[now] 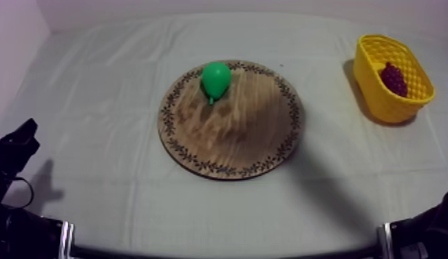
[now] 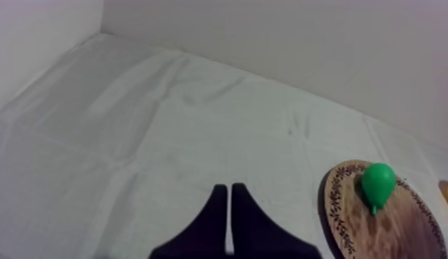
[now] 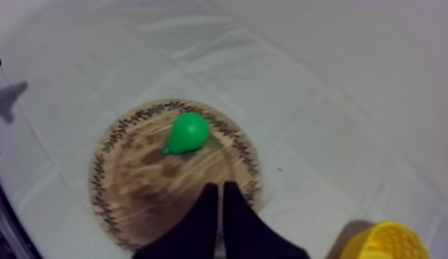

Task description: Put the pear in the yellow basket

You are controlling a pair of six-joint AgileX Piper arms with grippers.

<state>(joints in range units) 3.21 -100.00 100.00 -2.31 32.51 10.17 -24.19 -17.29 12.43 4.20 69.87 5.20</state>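
1. The left gripper (image 2: 225,187) was fully closed. Its two black fingers lay together as a narrow wedge and held nothing. In the top view the left arm (image 1: 16,148) sat at the lower left of the frame, low over the cloth-covered worktop (image 1: 96,186).

2. The right gripper (image 3: 218,184) was closed in the same way and held nothing. The right arm (image 1: 433,231) sat at the lower right of the frame in the top view.

3. The wooden board (image 1: 233,138) lay flat at the centre of the frame, between the two arms and apart from both. In the right wrist view the closed fingers pointed over its near patterned rim.

4. The pear (image 1: 216,79), green, lay on the far part of the wooden board, just inside the rim, at the upper centre of the frame. It was ahead of the right gripper's fingertips and apart from them. It was well apart from the left gripper, off to one side across bare cloth.

5. The yellow basket (image 1: 378,93) stood at the upper right of the frame, well apart from the wooden board. A bunch of grapes (image 1: 393,78) lay inside it.
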